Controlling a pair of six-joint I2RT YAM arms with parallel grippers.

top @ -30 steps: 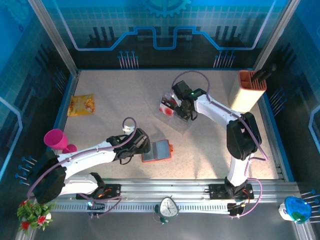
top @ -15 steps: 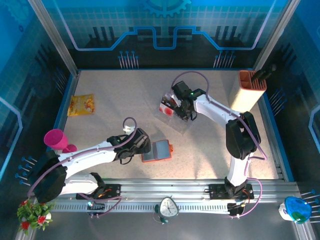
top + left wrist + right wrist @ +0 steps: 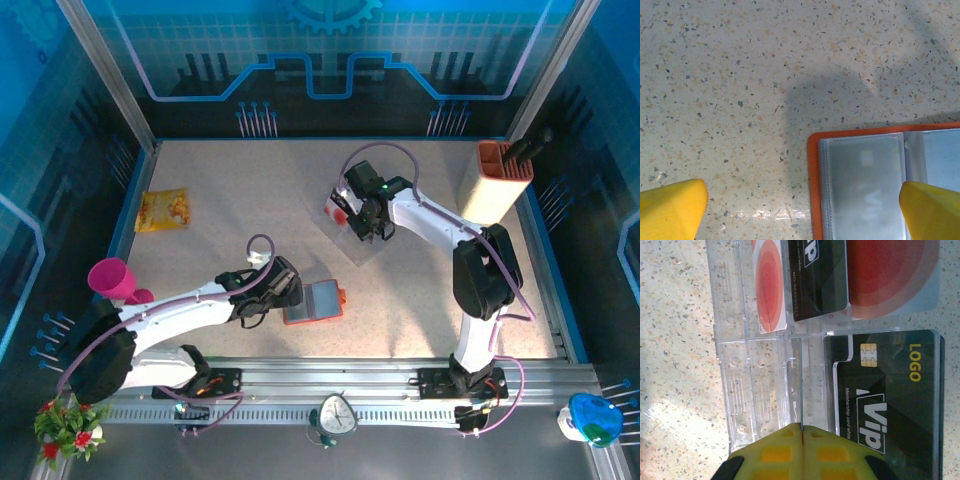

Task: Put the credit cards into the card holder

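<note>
Pink cup [image 3: 110, 278] upright at the far left edge of the speckled counter [image 3: 250, 190], with a yellow snack packet [image 3: 163, 210] flat on the surface farther back, well apart from both arms. Next to the right, left hand [image 3: 802, 194] low over the counter and spread wide: yellow fingertips [image 3: 672, 207] far apart in the left wrist view, one over bare speckle, the other in front of the card holder [image 3: 865, 185]. Holder lying open and flat near the front middle of the counter, just beside the left hand in the top view, orange-red border around the edge, grey-clear pockets face up. Farther right and farther back, clear plastic tray [image 3: 747, 390] on the counter, well apart from the holder, beneath the right hand [image 3: 802, 437]. In its compartments, credit cards [image 3: 890, 400]: a black one with a gold chip, yellow "LOGO" and white "VIP" lettering nearest the hand, another black one beyond it, two with red circles on a pale ground alongside. Right hand pressed together, yellow fingers [image 3: 775, 452] seam to seam with no gap, in line with a thin clear divider wall of the tray, pinching it. At the far right back corner, tall cream-and-orange container [image 3: 495, 185] upright, apart from everything else.
</note>
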